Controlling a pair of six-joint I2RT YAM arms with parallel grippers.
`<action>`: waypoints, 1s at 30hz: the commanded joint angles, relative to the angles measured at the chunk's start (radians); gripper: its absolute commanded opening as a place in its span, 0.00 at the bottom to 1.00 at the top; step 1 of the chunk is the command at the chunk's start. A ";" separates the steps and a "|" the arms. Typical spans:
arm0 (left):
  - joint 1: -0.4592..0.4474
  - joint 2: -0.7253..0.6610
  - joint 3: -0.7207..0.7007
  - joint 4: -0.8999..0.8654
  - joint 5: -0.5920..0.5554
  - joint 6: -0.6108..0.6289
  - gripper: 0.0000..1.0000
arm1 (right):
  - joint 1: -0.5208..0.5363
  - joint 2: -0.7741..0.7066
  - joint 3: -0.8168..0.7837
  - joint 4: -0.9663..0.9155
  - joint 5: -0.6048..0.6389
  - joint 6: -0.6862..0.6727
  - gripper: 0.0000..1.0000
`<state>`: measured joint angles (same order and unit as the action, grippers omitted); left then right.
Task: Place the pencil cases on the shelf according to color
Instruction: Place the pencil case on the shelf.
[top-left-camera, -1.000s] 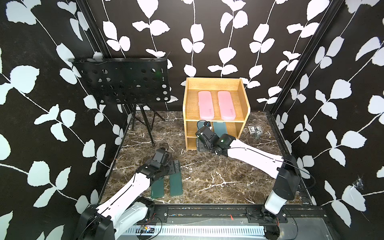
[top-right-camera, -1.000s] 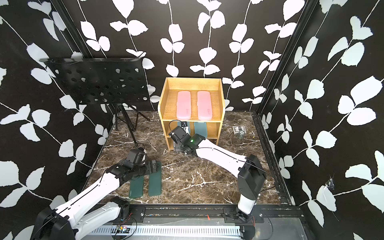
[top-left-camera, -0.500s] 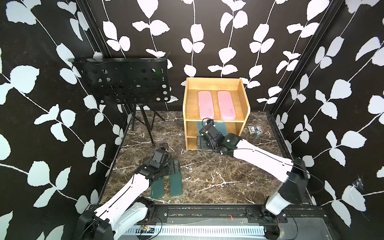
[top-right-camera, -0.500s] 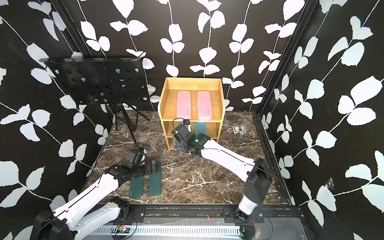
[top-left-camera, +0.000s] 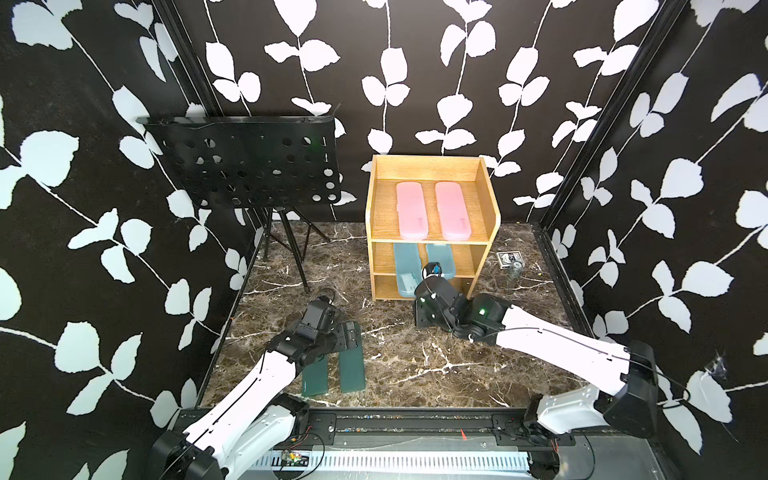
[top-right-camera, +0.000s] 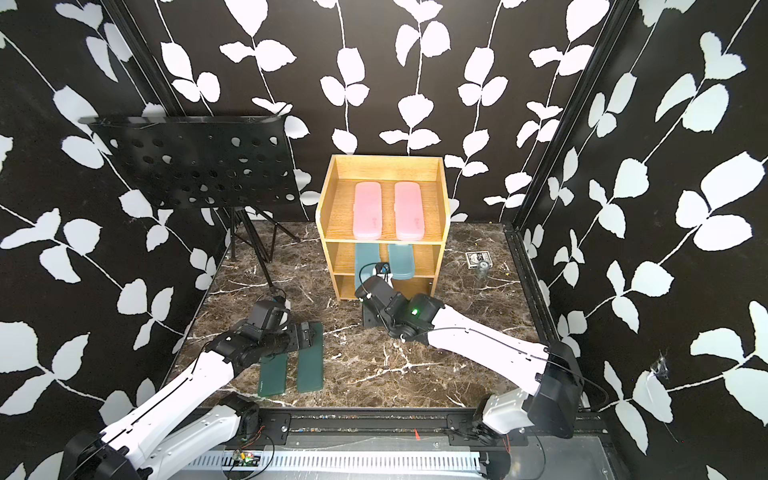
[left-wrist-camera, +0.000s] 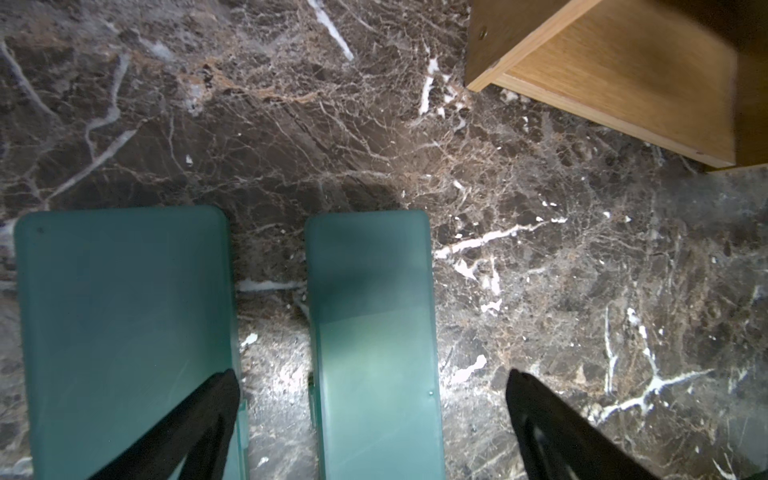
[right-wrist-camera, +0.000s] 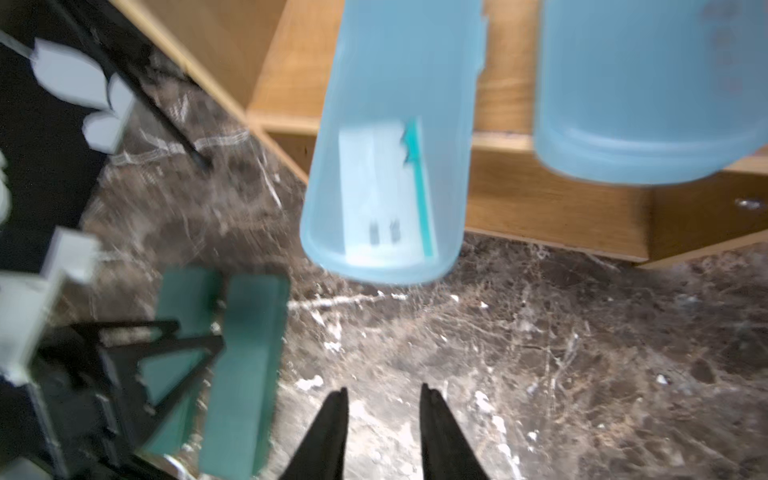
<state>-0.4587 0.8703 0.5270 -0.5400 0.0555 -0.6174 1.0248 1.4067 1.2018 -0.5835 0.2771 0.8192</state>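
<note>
Two pink pencil cases (top-left-camera: 411, 210) (top-left-camera: 452, 210) lie on the top tier of the wooden shelf (top-left-camera: 432, 170). Two light blue cases sit on the middle tier; the left one (top-left-camera: 405, 270) (right-wrist-camera: 395, 166) juts far out over the front edge, the right one (top-left-camera: 440, 262) (right-wrist-camera: 648, 83) less so. My right gripper (top-left-camera: 422, 316) (right-wrist-camera: 382, 390) hangs just in front of the shelf, its fingers drawn nearly together with nothing between them. Two dark green cases (top-left-camera: 316, 374) (top-left-camera: 352, 361) lie side by side on the floor. My left gripper (top-left-camera: 345, 332) (left-wrist-camera: 370, 395) stands open over the right-hand green case (left-wrist-camera: 374, 332).
A black perforated music stand (top-left-camera: 249, 162) on a tripod stands at the back left. A small card box and a glass (top-left-camera: 509, 259) sit right of the shelf. The shelf's bottom tier (top-right-camera: 415, 286) shows bare wood. A metal rail (top-left-camera: 395, 419) runs along the front.
My right gripper has pulled back from the middle tier toward the front, leaving the left blue case there, and its jaws have closed. The left arm has barely moved.
</note>
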 joint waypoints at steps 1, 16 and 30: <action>-0.002 -0.043 -0.036 0.012 0.034 -0.036 0.99 | -0.009 0.023 -0.045 0.088 -0.009 -0.005 0.22; -0.003 -0.037 -0.100 0.010 0.019 -0.085 0.99 | -0.165 0.292 0.220 0.174 -0.074 -0.123 0.13; -0.016 -0.025 -0.098 -0.042 0.079 -0.080 0.99 | -0.136 0.083 -0.032 0.249 -0.196 -0.092 0.52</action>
<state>-0.4656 0.8360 0.4320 -0.5240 0.0994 -0.6968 0.8677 1.5757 1.2221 -0.3401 0.0921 0.7280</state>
